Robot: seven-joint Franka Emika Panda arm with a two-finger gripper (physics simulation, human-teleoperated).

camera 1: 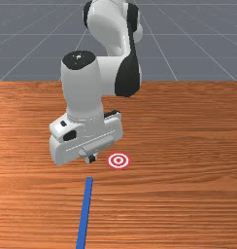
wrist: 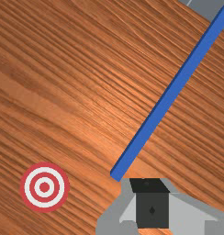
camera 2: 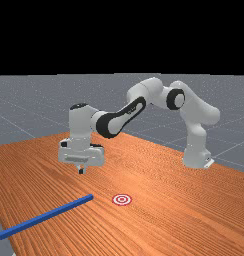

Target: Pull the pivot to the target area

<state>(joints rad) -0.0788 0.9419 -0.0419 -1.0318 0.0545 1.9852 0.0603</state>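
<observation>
The gripper [camera 1: 91, 158] hung above the table [camera 1: 188, 194] near the inner end of the blue stick [camera 1: 85, 211], its two fingers closed together with nothing between them. The stick lay on the table, apart from the fingers, its outer end reaching just past the table edge away from the arm's base [camera 2: 196, 159]. The red and white target [camera 1: 118, 161] was near the inner end, a little closer to the base and not touching the stick.
</observation>
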